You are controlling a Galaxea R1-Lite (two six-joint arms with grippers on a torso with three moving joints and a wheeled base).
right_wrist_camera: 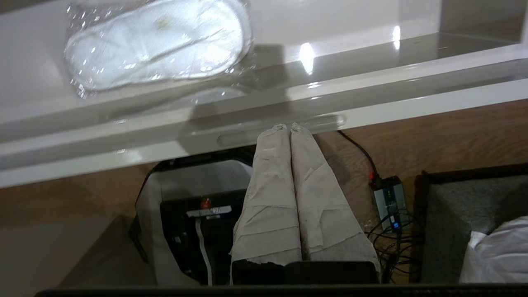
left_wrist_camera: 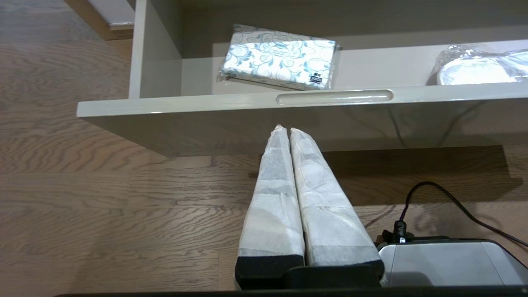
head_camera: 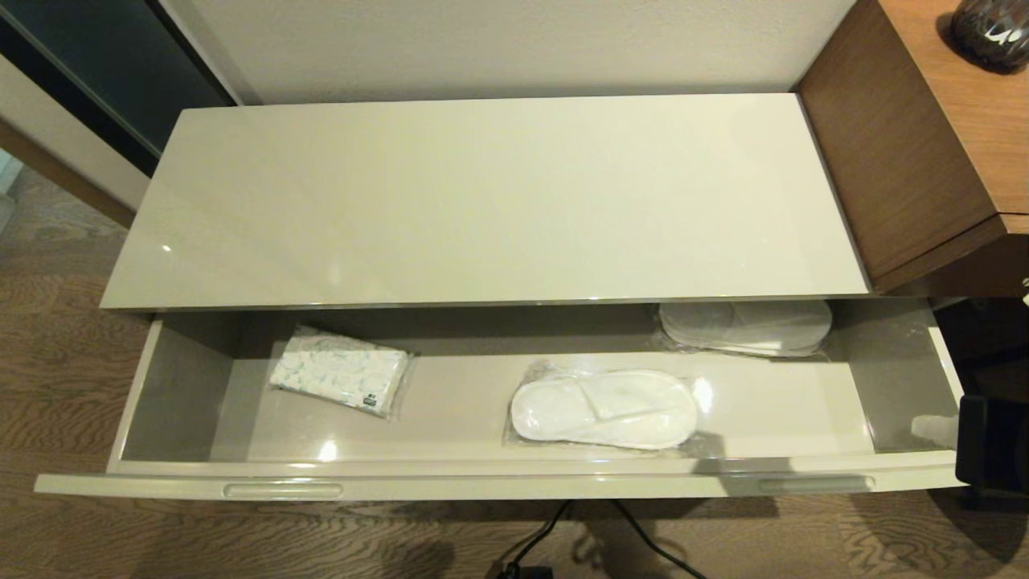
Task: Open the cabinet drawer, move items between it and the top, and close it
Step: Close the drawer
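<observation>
Two slipper packs in head view: long shallow glossy beige cabinet drawer [head_camera: 498, 474] pulled out; pair of flat white slippers in clear crinkly plastic wrap [head_camera: 604, 408] on drawer floor right of centre, second similar pack [head_camera: 746, 326] half under glossy cream-beige cabinet top [head_camera: 490, 201]. Bare top awaits transfer. Small white-and-blue patterned soft packet [head_camera: 342, 371] risks mistaken pick.

Left wrist view: left end effector [left_wrist_camera: 284, 130] clenched, empty, below drawer front, near pull.

Right wrist view: right end effector [right_wrist_camera: 288, 127] clenched, empty, at right pull; must release before grasp. Slick wrap likely slips; raised front lip may snag pack.
</observation>
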